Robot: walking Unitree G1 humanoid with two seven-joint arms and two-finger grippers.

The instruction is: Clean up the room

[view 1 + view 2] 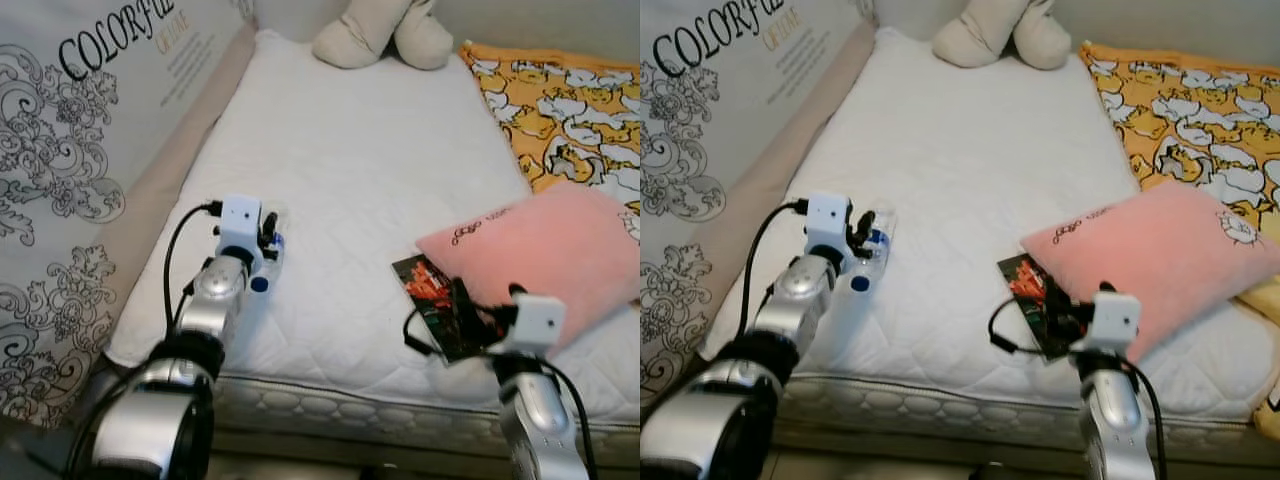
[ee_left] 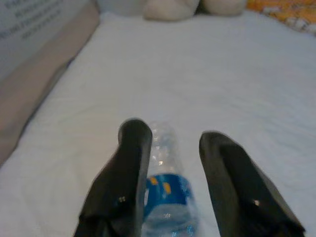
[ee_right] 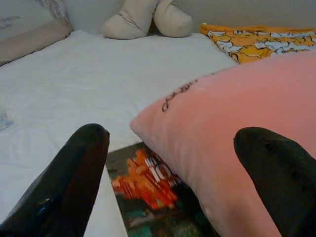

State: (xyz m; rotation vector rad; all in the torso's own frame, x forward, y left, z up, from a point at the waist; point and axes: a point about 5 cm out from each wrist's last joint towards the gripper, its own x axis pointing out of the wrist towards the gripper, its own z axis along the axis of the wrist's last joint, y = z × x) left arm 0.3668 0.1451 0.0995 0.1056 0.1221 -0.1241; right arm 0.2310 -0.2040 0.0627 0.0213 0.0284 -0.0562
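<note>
Lying on the white mattress (image 1: 360,190) near its front left part, a clear plastic bottle (image 1: 866,258) with a blue label and a blue cap is the thing at work here. The left gripper (image 2: 170,168) is around it: its two black fingers (image 2: 129,163) stand apart, one on each side of the bottle, and in the left wrist view one finger seems to touch the bottle while the other stays a little apart. The fingers are not yet pressed together on it.

To the right, near the front edge of the mattress, a magazine (image 1: 435,300) with an orange and red cover lies flat, and a pink pillow (image 1: 540,250) rests partly on top of it. The right gripper (image 3: 173,177) is just in front of these two, with its fingers wide apart; between them the right wrist view shows the corner of the pillow and the cover of the magazine. It holds nothing.

Farther back on the right lies an orange blanket (image 1: 560,110) with a white pattern, just beside the pillow. At the far end of the mattress sits a beige plush toy (image 1: 385,35). On the left side a large printed board (image 1: 90,120) with dark ornaments and letters leans along the bed.
</note>
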